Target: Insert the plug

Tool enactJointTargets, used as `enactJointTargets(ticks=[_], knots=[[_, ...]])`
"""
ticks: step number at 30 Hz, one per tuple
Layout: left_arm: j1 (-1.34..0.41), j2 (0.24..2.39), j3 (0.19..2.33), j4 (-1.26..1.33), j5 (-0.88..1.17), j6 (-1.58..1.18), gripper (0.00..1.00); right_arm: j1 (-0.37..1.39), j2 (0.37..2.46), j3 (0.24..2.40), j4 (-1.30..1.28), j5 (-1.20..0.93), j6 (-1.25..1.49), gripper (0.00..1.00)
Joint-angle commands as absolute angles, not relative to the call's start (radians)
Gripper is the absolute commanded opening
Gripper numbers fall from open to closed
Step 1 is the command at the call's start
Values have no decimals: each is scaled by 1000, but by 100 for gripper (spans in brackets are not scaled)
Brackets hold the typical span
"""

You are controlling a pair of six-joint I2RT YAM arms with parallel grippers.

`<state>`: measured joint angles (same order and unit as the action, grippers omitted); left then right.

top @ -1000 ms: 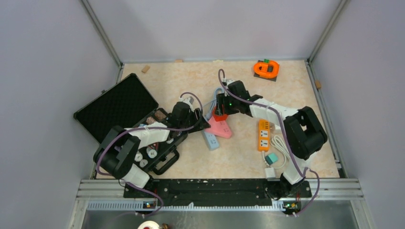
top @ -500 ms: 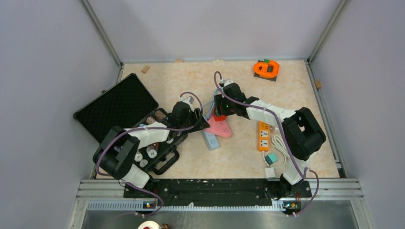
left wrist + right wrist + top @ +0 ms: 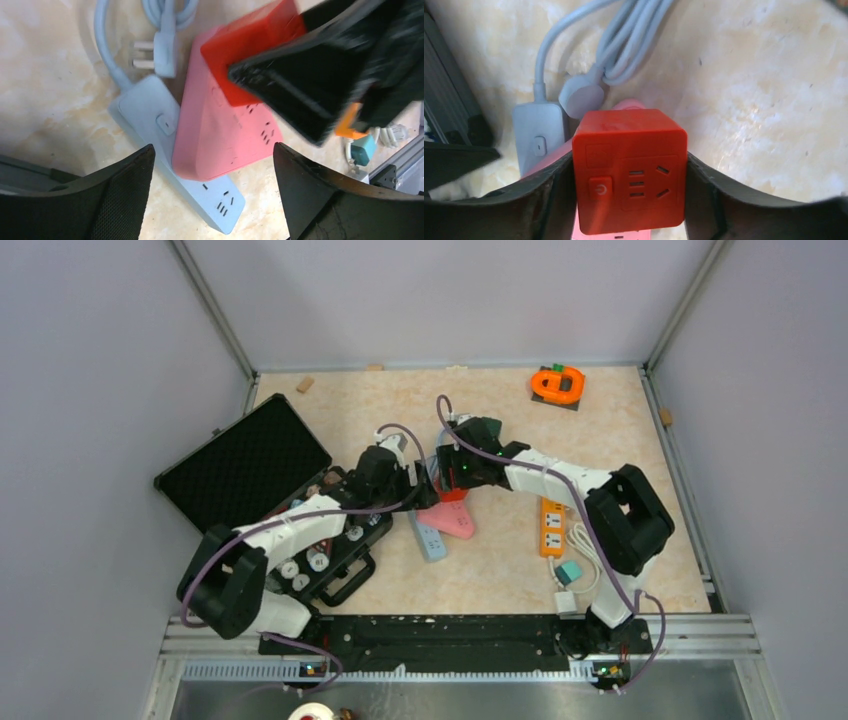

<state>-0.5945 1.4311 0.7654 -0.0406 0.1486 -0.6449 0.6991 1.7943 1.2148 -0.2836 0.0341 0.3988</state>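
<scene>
- right gripper [image 3: 629, 167]: opening around the red socket cube [image 3: 644, 132], which sits on the pink strip [image 3: 220, 135], socket face toward the wrist camera.
- left gripper [image 3: 212, 200]: jaws wide apart, empty, over the pink strip and pale-blue strip [image 3: 150, 115].
- plug [image 3: 164, 50]: on the counter [image 3: 40, 75], just beside the pink strip's far end, untouched.
- prongs point sideways along the counter, frame-left in the left wrist view; long axis follows the cord [image 3: 167, 17], square to the prongs.
- judgement: left should grip the plug body, prongs free, and square them to the slots while right steadies the cube.
</scene>
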Motion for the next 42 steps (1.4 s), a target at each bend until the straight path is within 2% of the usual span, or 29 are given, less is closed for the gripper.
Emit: enactJointTargets(ticks=[1,4,8,18,23,28,33,42], knots=[[-598,1291,820,-88,98,-585,89,749,1809,1198,-634,28,390,73],[-597,1204,805,-101,102,-570,98,749,1738,1194,-626,34,396,87],[-598,1069,759,-128,96,-560,99,744,1626,1146,-594,45,413,96],[-596,645,515,-135,27,-574,99,630,1378,961,-510,-57,444,98],[-597,520,422,-117,37,-609,99,557,1298,893,-512,-51,453,98],[-598,535,404,-108,111,-624,99,477,1216,845,-521,-30,475,98],[-598,638,442,-115,164,-630,99,379,1166,810,-509,-72,484,98],[-598,778,537,-175,156,-576,99,356,1381,990,-488,-80,426,99]])
